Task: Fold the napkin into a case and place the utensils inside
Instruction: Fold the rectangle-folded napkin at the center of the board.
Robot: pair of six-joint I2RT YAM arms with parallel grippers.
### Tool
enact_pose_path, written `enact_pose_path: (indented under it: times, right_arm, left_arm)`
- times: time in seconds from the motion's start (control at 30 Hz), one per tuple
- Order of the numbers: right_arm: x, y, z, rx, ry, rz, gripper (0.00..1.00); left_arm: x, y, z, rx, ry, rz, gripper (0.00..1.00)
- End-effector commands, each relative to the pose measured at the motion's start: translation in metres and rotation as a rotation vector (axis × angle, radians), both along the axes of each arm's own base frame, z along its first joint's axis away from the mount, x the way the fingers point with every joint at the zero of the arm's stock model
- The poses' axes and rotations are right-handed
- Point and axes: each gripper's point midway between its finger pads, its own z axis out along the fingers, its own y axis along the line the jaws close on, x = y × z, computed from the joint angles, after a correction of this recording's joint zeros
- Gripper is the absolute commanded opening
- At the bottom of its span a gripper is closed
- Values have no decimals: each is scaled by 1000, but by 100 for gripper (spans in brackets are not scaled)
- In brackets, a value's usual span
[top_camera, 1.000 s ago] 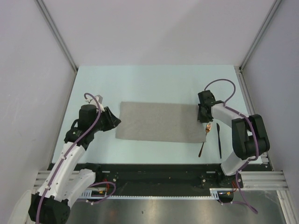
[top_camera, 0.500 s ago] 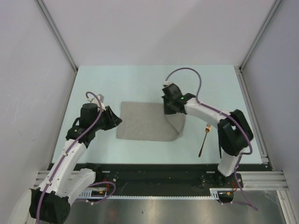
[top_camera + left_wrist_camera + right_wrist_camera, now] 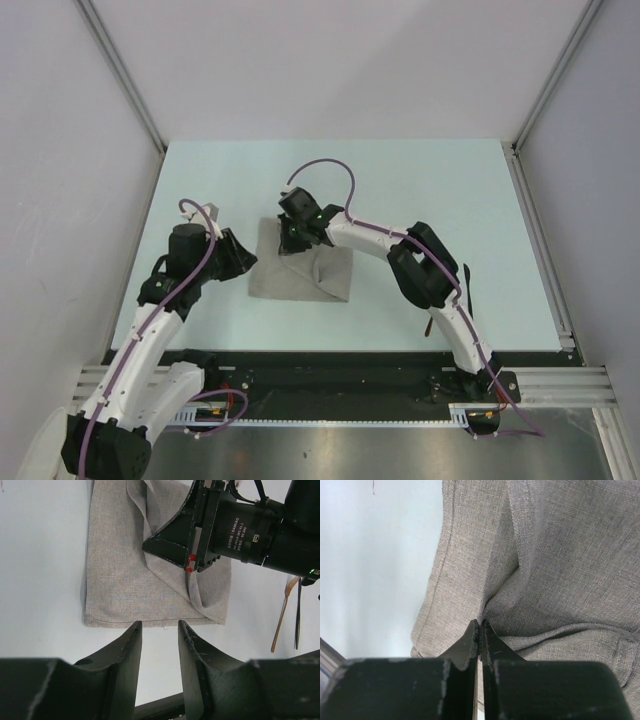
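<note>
Shut tight, the right gripper [image 3: 480, 630] pinches the soft grey-beige cloth napkin [image 3: 318, 282], its edge swept from right to centre-left of the overhead view. The cloth is now partly doubled, so the first fold is still under way. The left gripper [image 3: 159, 625] sits half-open, empty, just beside it.

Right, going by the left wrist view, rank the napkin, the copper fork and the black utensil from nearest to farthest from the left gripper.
1. The napkin: straight ahead of the left gripper, hem by its tips.
2. The copper fork: far right of the view.
3. The black utensil: just beyond the fork, rightmost.
</note>
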Motion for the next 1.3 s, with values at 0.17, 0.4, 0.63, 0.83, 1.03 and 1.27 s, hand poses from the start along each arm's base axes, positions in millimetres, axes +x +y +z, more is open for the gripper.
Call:
enact_pose_path:
  times: [0.17,0.4,0.63,0.83,1.03,1.27]
  right_arm:
    - [1,36,36,161,-11,-7,0]
    - [8,44,28,169,5,-15,0]
    - [16,49,22,169,12,-20,0]
    - [18,50,17,169,15,-20,0]
    - [22,52,25,183,1,-25,0]
    - [20,56,16,186,29,-21,0]
  left_arm:
    - [1,8,6,16,-43,20,40]
    - [1,8,5,17,-42,14,40]
    - [1,7,4,16,-41,9,40]
    - [0,7,4,16,-40,6,39]
    - [0,7,5,16,-41,6,40]
    - [-1,7,5,15,-41,5,40]
